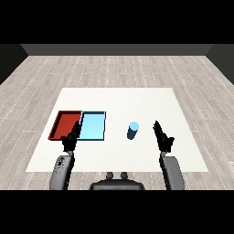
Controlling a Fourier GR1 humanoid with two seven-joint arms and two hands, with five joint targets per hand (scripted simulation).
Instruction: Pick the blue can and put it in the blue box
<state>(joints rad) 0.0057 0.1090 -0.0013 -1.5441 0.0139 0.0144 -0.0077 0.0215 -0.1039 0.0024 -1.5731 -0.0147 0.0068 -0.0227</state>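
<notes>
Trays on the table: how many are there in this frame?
2. The red tray lies at the table's left; the blue tray sits directly to its right, side by side. The left hand overlaps their near edges, but nothing suggests a hidden third.

Bare table [151, 109] around blue can [133, 130]
</notes>
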